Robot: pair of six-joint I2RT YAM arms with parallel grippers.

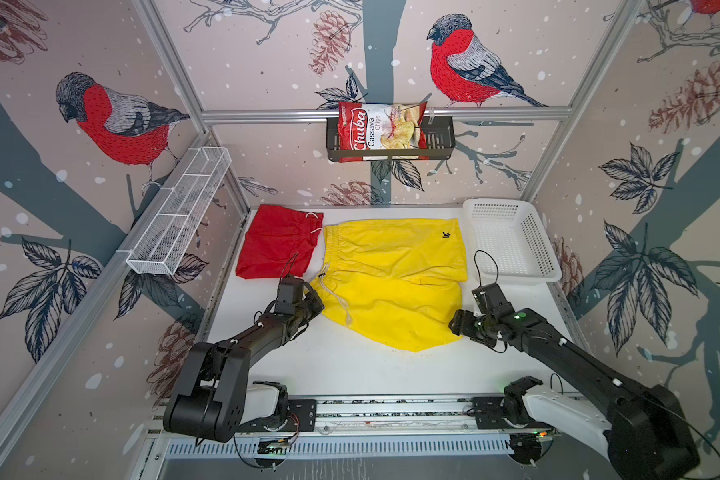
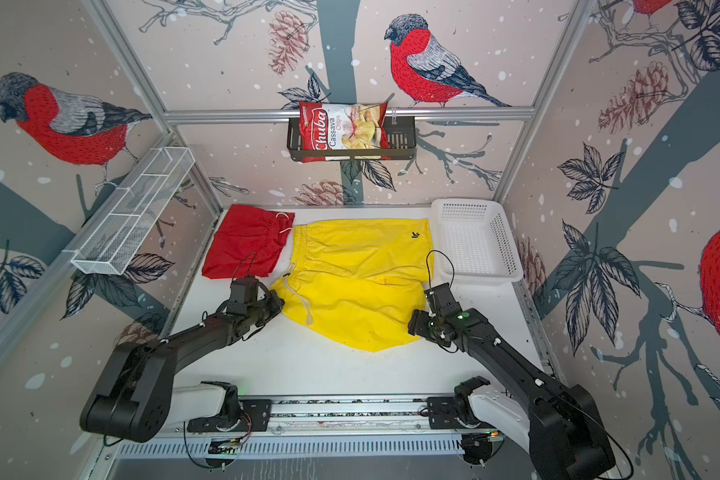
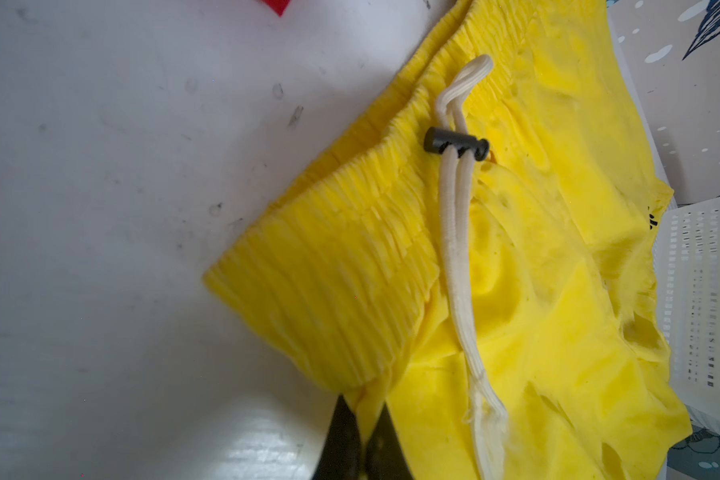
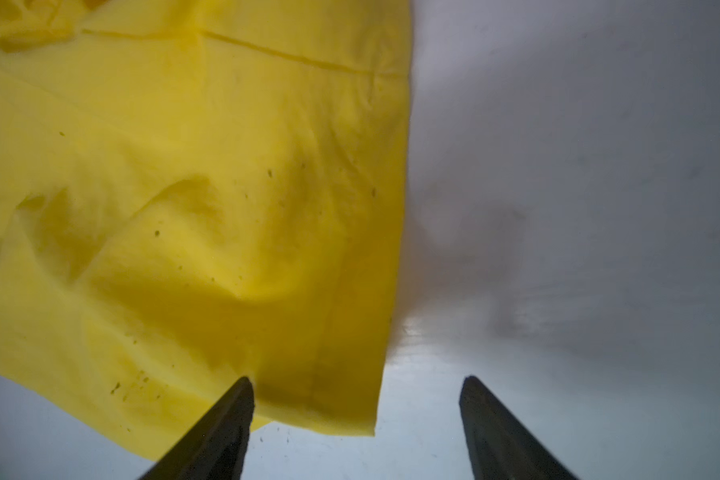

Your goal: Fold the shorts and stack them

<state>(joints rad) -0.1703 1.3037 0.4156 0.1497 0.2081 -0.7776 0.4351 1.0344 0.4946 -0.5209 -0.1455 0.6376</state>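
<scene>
1. Progress: the red shorts (image 1: 277, 243) lie as a compact rectangle at the far left corner of the table (image 1: 350, 365). They look already folded.
2. The yellow shorts (image 1: 391, 282) lie spread flat mid-table, just right of the red pair and left of the white basket (image 1: 512, 241). No fold shows in them yet. Judged left to do: fold the yellow pair, then stack the two.
3. Orientation, yellow pair: the waistband (image 3: 341, 266) runs far-to-near along the left edge, with the drawstring (image 3: 458, 249) trailing over the cloth. The legs point right, toward the basket, and the black mark (image 1: 446, 235) sits on the far leg. The waist-to-hem axis lies left-right, and the pair looks about as broad far-to-near, with the near part skewed towards the front.
4. Left gripper (image 3: 362, 409): jaws together, pinching yellow fabric at the near corner of the waistband.
5. Right gripper (image 4: 356, 380): jaws apart, low at the near leg's hem (image 4: 350, 419). One finger is over the cloth, the other over bare table, and nothing is gripped.
6. Judgement: a two-corner lift of the near edge seems to be in preparation.
</scene>
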